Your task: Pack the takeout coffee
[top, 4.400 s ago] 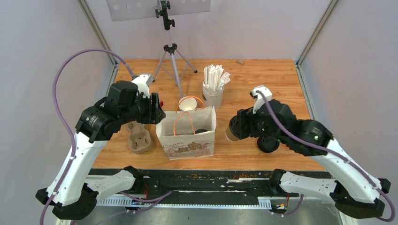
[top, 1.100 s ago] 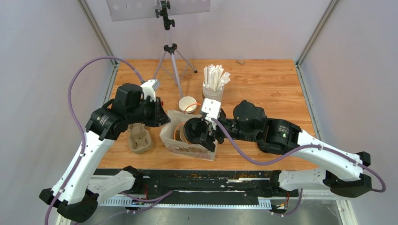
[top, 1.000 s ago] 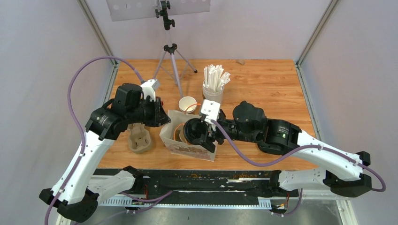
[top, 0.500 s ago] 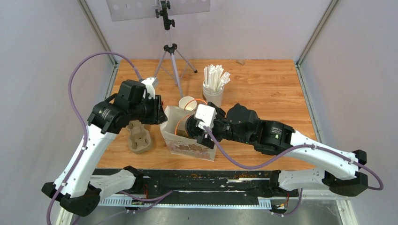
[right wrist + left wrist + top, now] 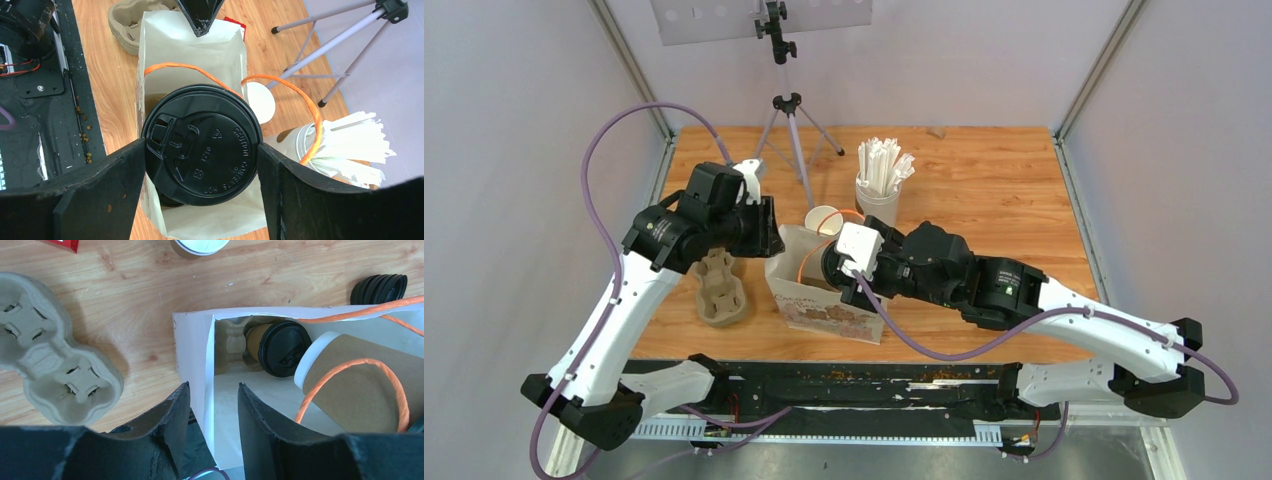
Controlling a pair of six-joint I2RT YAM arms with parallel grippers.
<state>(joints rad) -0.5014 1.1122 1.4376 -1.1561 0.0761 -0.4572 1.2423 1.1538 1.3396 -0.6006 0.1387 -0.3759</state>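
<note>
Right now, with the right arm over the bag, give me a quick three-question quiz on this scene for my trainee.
1. True or false: the paper bag holds no cup yet.
2. What is clamped in the right tool? A: a lidded coffee cup. B: a bundle of straws. C: the pulp cup carrier.
3. Which tool has its fingers on either side of the bag's side wall?

Key: 1. False: a second lidded cup stands upright inside. 2. A. 3. The left tool.
</note>
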